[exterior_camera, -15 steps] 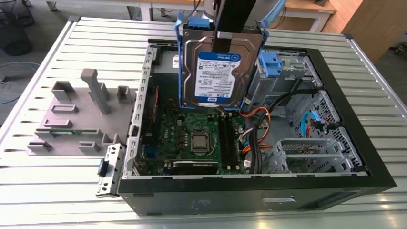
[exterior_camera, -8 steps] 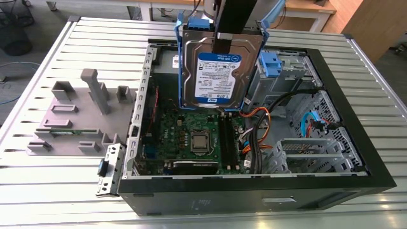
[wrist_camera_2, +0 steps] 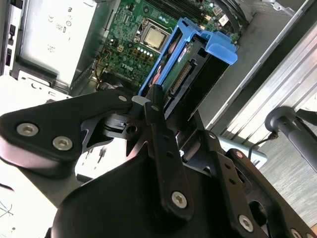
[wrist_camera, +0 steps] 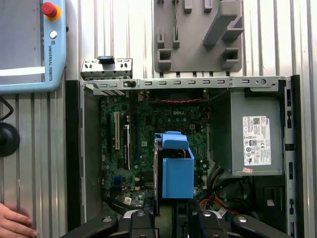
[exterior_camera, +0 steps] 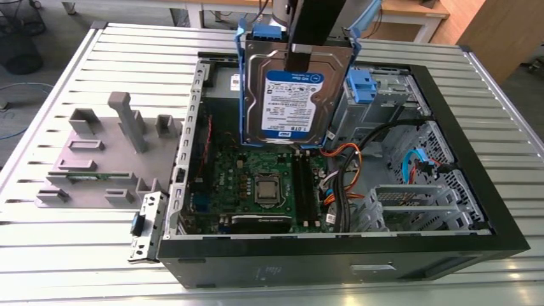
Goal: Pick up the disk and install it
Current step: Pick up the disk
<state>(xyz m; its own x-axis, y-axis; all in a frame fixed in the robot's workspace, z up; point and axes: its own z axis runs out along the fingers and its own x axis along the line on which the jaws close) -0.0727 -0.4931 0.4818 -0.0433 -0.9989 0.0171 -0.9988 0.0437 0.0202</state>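
Note:
The disk hangs upright above the open computer case, label facing the exterior camera, blue carrier frame along its edges. My gripper comes down from above and is shut on the disk's upper part, one black finger lying over the metal face. In the second wrist view the disk shows edge-on beyond the gripper, with the motherboard below it. In the first wrist view the disk's blue frame sits just past the gripper, over the middle of the case.
Inside the case lie the motherboard, a bundle of cables, a drive cage with a blue latch and the grey power-supply box. A grey fixture stands beside the case. A pendant and a hand are nearby.

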